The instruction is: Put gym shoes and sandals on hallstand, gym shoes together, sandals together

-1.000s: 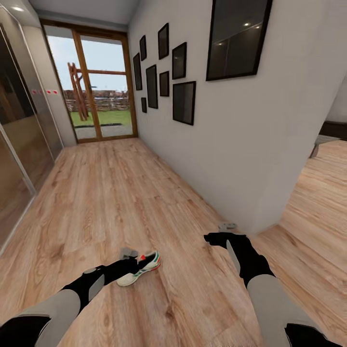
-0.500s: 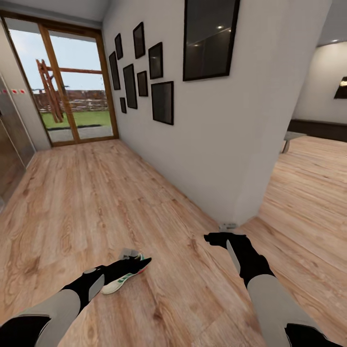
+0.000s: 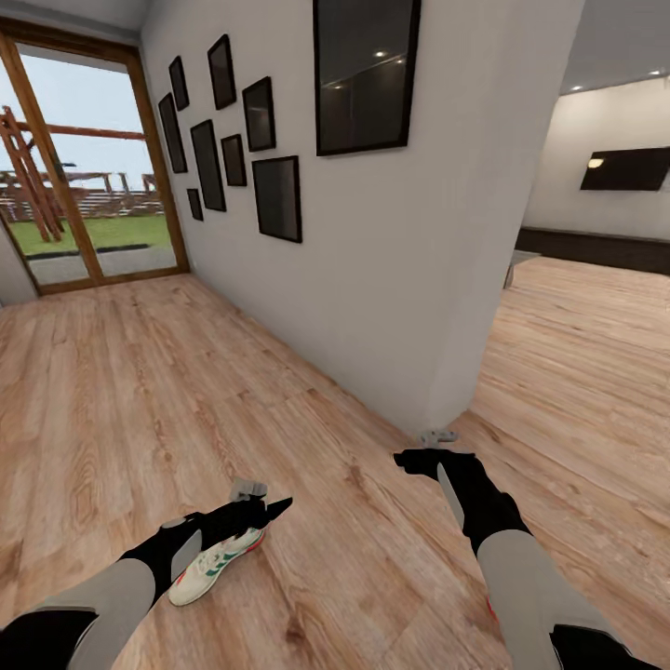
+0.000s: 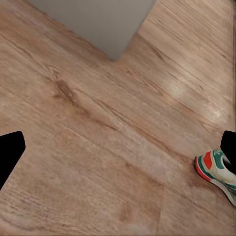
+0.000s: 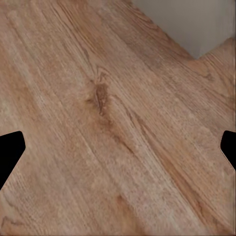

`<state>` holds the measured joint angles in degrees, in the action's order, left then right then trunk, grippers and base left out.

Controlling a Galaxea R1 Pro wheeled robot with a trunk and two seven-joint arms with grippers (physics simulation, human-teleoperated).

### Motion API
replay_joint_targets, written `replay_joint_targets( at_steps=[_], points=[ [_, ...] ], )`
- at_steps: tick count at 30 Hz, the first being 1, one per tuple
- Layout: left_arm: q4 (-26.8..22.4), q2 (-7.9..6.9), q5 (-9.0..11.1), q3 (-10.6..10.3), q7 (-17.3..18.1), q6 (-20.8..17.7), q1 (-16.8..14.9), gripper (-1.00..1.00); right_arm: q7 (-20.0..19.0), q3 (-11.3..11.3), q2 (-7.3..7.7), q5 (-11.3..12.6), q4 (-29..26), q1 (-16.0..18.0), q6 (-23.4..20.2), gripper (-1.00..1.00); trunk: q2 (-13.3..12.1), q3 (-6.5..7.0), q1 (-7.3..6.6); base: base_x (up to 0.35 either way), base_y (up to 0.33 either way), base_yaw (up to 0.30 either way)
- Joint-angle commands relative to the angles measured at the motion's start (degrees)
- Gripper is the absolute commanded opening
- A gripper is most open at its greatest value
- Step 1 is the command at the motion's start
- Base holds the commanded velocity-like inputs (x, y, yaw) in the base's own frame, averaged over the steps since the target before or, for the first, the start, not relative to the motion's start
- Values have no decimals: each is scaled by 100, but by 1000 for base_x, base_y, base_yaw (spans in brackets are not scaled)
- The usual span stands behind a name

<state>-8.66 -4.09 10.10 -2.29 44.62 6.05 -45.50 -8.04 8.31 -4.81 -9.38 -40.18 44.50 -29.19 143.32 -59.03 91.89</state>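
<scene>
One gym shoe (image 3: 216,562), white with green stripes and a red-orange heel, lies on the corridor floor (image 3: 140,391), partly under my left forearm. My left gripper (image 3: 275,507) hovers open above the floor just past the shoe's heel end. In the left wrist view the other gym shoe's heel (image 4: 218,172) sits beside one fingertip, with bare planks in the gripper's (image 4: 120,147) wide gap. My right gripper (image 3: 406,459) hangs open over bare floor near the wall corner, nothing between its fingers (image 5: 118,147). The sandals and the hallstand are out of view.
A white wall (image 3: 391,279) with black picture frames (image 3: 277,197) runs along the corridor and ends at a corner (image 3: 451,409) just ahead of my right gripper. A glass door (image 3: 84,186) closes the far end. An adjoining room (image 3: 596,307) opens to the right.
The whole view has swung to the right, so the door and the shoe have slid left in the picture. Both arms hold the same pose, grippers still open.
</scene>
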Motion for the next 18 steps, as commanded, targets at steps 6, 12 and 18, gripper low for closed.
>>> replay_joint_targets(
  at_steps=[6, 12, 18],
  points=[
    [5, -4, 28, -26, 14, 30, -3, 100, -48, 37, -7, -58, -7, 5, -24, 100, 2, -5, -1, 12, 14, -254],
    [5, -4, 28, -26, 14, 29, -3, 100, -48, 37, -6, -57, -7, 6, -23, 100, 2, -5, -1, 2, 2, -254],
    [5, -4, 28, -26, 13, 28, -3, 100, -48, 37, -7, -60, -7, 5, -25, 100, 2, -5, -1, 0, 0, -254]
  ],
)
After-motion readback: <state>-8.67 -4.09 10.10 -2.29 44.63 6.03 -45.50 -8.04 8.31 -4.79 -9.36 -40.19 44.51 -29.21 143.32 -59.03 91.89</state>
